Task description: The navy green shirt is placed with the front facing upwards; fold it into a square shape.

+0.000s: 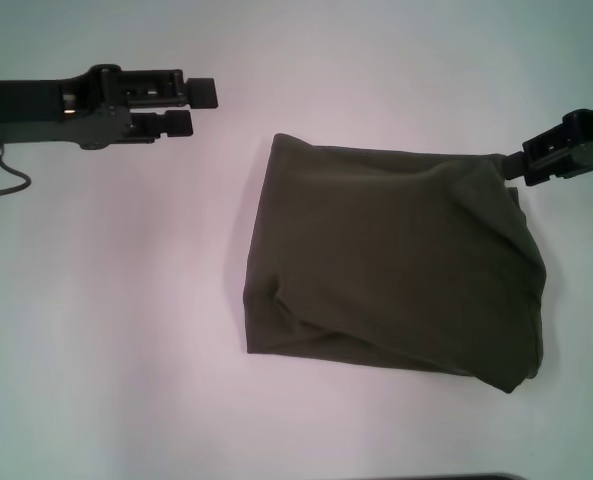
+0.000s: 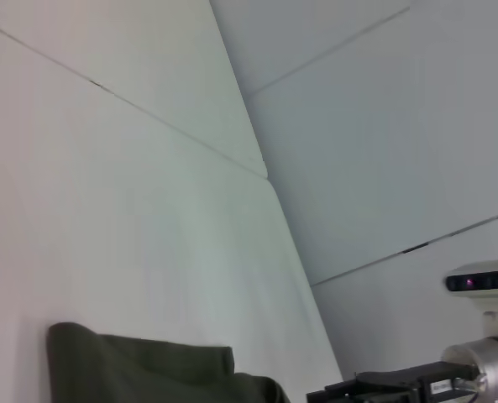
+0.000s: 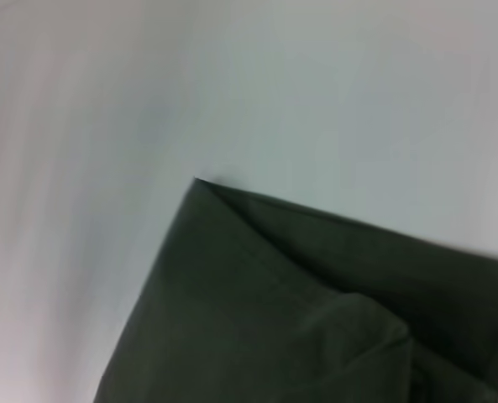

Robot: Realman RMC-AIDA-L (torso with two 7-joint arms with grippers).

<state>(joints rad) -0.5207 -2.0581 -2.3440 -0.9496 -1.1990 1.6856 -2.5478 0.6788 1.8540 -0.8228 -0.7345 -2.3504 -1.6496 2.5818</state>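
Folded navy green shirt (image 1: 396, 270), far right corner at right pincer (image 1: 516, 166), grip unclear; left pincer (image 1: 198, 106) apart, parted.

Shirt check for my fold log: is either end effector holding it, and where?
The left end effector isn't holding the navy green shirt; the right one is at its far right corner, but I cannot tell whether it grips the cloth.

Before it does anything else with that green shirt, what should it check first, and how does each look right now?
1. navy green shirt folded to a compact block: ok.
2. Square outline: not ok, its near edge slants and bulges.
3. Pink letters hidden, plain side up: ok.
4. right gripper at the shirt's far right corner: ok; grip cannot tell.
5. left gripper away from the cloth, fingers apart: ok.
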